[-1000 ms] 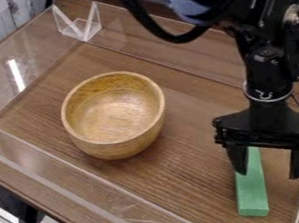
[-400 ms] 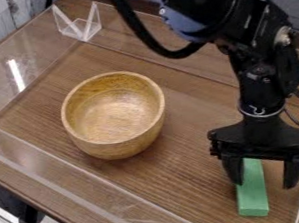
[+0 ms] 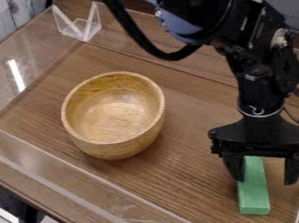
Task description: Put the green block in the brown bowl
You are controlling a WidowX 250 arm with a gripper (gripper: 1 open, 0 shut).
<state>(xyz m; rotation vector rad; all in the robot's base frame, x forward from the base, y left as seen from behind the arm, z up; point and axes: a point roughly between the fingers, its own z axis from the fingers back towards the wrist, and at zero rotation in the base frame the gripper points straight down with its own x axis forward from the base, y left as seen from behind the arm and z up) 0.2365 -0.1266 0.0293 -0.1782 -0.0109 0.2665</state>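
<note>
Straddling the block (image 3: 256,188), the gripper (image 3: 266,172) hangs with jaws spread wide, holding nothing. Block lies flat on the table (image 3: 181,120), right of the bowl (image 3: 113,112). Likely light, rigid, smooth: grasp across its narrow width, mid-length.

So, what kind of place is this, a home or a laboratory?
Most likely a lab test bench: a wooden table fenced by clear plastic walls, and a black robot arm over a few simple props, the brown bowl and green block.
</note>
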